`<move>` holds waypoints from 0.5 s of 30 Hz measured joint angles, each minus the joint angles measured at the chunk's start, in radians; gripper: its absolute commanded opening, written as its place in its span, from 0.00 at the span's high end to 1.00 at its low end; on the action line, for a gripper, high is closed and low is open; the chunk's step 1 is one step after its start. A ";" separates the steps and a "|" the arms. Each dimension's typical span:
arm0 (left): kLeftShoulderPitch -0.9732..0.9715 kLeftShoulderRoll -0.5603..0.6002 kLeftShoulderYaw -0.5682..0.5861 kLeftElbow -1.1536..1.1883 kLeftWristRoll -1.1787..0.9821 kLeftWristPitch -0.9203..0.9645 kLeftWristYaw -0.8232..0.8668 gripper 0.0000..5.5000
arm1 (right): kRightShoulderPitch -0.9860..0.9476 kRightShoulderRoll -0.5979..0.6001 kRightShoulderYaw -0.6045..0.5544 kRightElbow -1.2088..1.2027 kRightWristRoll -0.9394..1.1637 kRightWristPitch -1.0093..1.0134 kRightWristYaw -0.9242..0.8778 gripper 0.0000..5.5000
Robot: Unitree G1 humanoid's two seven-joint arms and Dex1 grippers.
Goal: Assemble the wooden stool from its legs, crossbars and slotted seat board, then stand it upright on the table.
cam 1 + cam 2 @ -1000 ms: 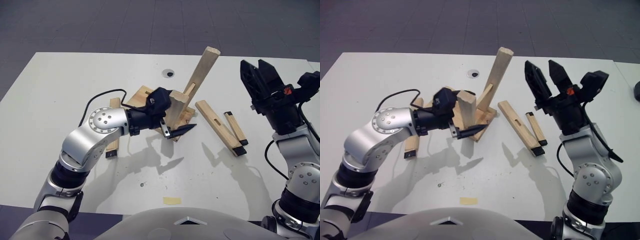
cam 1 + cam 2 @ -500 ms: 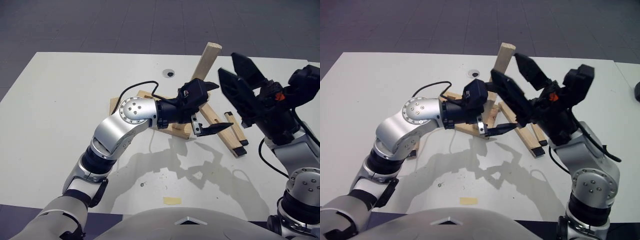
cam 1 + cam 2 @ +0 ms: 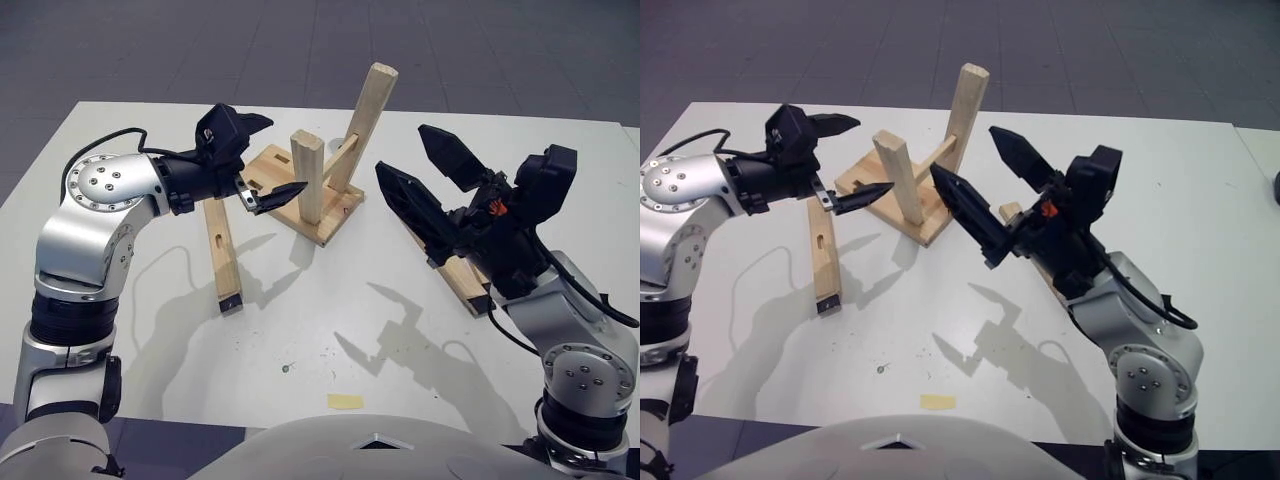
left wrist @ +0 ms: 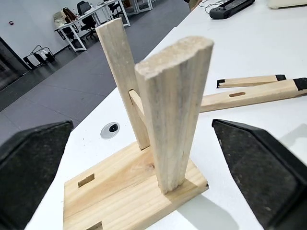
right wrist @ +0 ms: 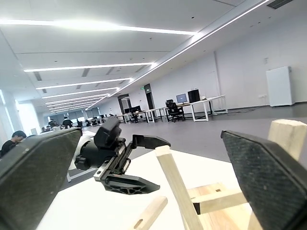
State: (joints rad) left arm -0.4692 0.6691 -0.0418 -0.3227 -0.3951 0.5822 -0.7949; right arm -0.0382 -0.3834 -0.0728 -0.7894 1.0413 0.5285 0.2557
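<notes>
Left gripper [image 3: 285,153] and right gripper [image 3: 401,149] gape, flanking seat board [image 3: 275,165].

Seat board [image 3: 885,208] flat on white surface [image 3: 1200,200], short leg [image 3: 902,185] and tall leg [image 3: 965,110] upright, crossbar [image 3: 932,165] between; left pincer [image 3: 872,153] and right pincer [image 3: 962,151] flank them, both spread wide; loose leg [image 3: 822,255] lies nearby.

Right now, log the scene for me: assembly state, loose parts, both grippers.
Assembly: seat board flat on the table, near leg upright in it, far leg leaning, crossbar joining them
Loose, left of board: slotted leg
Loose, right of board: second slotted leg, shorter bar
Left gripper: open, empty, left of the near leg
Right gripper: open, empty, raised right of the board
Stool: unfinished
</notes>
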 measured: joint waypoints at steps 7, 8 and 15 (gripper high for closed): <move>0.085 -0.113 -0.104 -0.179 -0.043 0.081 0.087 0.02 | -0.001 0.004 -0.015 0.050 -0.032 -0.021 0.000 0.02; 0.104 -0.115 -0.129 -0.236 -0.061 0.091 0.085 0.02 | -0.002 0.003 -0.016 0.050 -0.032 -0.021 0.003 0.02; 0.012 -0.279 -0.294 -0.205 -0.034 0.125 0.145 0.02 | -0.004 -0.007 -0.031 0.058 -0.035 -0.020 0.010 0.02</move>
State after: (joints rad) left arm -0.4569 0.3899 -0.3355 -0.5278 -0.4292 0.7072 -0.6503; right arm -0.0422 -0.3902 -0.1037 -0.7312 1.0064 0.5088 0.2658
